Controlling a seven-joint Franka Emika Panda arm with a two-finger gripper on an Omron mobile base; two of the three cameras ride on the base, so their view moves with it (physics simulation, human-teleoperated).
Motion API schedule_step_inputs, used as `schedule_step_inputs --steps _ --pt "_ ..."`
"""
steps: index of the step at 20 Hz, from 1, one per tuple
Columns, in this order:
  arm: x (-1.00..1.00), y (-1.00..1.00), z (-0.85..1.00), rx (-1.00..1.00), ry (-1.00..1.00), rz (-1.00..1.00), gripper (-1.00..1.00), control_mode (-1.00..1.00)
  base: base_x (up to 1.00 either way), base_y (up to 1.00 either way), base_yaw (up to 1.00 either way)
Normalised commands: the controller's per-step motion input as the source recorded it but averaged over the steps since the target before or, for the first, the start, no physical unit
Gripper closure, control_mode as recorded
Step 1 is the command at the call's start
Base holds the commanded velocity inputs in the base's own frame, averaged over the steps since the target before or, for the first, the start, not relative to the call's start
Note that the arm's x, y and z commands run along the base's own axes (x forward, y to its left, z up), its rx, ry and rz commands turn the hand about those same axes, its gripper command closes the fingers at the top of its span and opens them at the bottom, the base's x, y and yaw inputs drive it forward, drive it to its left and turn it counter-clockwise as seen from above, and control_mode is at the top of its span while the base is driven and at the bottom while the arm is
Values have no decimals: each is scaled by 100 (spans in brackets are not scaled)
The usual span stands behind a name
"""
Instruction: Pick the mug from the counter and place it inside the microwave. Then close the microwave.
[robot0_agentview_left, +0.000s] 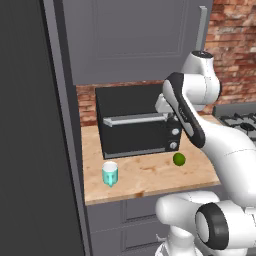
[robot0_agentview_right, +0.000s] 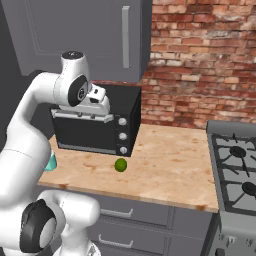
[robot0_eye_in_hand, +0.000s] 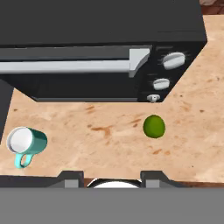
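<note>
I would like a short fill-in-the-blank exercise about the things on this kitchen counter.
1. The mug stands on the ____.
2. The small round fruit, a lime, is ____ in colour.
3. The black oven has a ____ bar handle.
4. Behind the counter is a wall of red ____.

Missing words: counter; green; silver; brick.
</note>
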Motion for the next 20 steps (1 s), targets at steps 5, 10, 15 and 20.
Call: schedule_step_inputs --steps 5,10,15,20 --pt "-25 0 -1 1 0 0 -100 -100 0 0 0" --pt "-60 4 -13 1 -1 0 -100 -100 0 0 0" --pt "-64 28 -15 0 -1 0 -100 -100 0 0 0" --pt "-10 74 -10 0 0 2 -100 -100 0 0 0"
